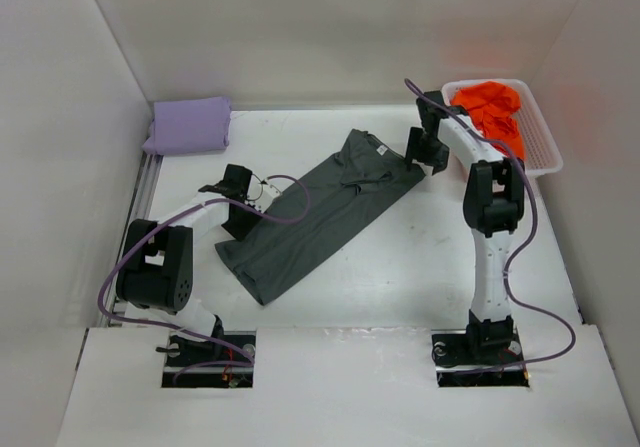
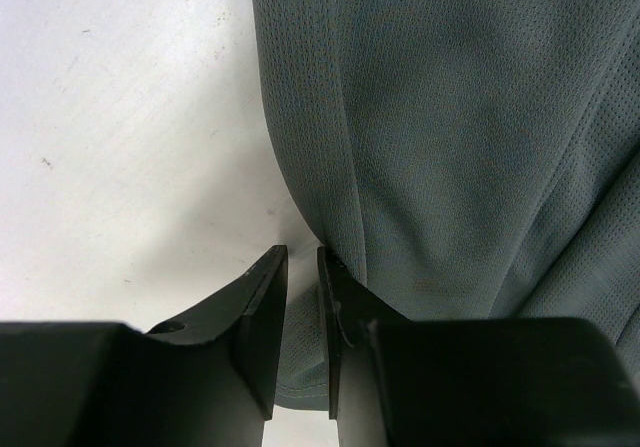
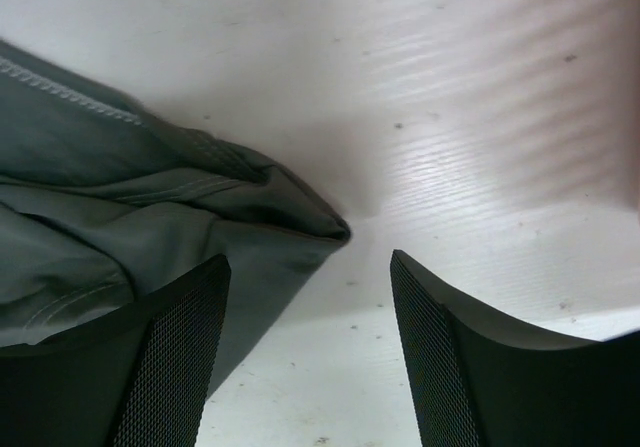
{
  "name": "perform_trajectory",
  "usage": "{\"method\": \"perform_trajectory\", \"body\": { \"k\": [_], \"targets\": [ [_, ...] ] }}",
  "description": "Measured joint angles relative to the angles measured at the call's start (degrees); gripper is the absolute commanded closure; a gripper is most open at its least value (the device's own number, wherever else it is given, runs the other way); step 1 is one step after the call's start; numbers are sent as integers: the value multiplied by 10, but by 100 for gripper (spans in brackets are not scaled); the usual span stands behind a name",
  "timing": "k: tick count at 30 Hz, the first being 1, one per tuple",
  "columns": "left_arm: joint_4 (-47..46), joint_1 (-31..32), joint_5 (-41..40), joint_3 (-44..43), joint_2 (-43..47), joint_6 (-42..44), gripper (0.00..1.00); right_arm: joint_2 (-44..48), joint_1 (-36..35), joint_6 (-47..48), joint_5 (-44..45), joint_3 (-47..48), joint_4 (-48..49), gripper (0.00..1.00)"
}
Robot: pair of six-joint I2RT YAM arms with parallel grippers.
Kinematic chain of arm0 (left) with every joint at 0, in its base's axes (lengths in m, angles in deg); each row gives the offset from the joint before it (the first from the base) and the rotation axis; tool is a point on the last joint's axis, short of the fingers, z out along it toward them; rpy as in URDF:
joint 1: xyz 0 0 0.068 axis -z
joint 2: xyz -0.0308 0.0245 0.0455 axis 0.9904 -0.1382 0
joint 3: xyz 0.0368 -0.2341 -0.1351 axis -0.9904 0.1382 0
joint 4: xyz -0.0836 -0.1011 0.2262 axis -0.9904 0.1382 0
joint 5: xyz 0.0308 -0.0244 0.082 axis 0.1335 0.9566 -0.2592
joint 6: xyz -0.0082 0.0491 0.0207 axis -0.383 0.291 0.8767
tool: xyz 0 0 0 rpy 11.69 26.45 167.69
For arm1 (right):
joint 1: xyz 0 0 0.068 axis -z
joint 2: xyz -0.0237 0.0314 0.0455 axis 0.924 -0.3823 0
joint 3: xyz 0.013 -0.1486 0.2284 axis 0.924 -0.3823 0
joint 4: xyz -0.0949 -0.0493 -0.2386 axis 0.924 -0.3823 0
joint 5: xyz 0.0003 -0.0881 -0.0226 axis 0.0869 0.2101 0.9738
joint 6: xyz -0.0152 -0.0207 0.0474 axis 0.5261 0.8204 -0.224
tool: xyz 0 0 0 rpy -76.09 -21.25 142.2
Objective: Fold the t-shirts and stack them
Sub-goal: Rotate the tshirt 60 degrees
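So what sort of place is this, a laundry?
Probably a robot test booth: white walls box in the table, a left arm and right arm are bolted at its near edge, and there's a grey t-shirt, a folded lavender t-shirt and an orange t-shirt in a basket.

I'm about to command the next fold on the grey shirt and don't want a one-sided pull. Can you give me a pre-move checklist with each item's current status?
1. Left gripper pinching the dark grey t-shirt edge: not ok, jaws slightly open, edge not gripped.
2. Right gripper holding the shirt's far corner: not ok, jaws open, corner lies just ahead of them, ungripped.
3. Shirt lying flat on the table: ok, some creases near the collar.
4. Folded lavender t-shirt clear of the fold: ok, in the far left corner.
5. Orange t-shirt out of the way: ok, in the white basket.
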Motion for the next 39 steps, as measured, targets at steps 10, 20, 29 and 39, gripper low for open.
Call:
{"method": "perform_trajectory", "body": {
  "k": [10,20,29,39],
  "targets": [
    [0,0,0,0,-1,0,81,-73,-17,47,9,142,-85,56],
    [0,-4,4,0,-1,0,81,-78,-16,54,-19,113,-117,50],
    [0,-7,10,-1,-1,0,81,109,42,-12,-92,-138,24,48],
    [0,-8,10,-1,-2,0,80,139,40,-29,-104,-229,104,48]
  ]
}}
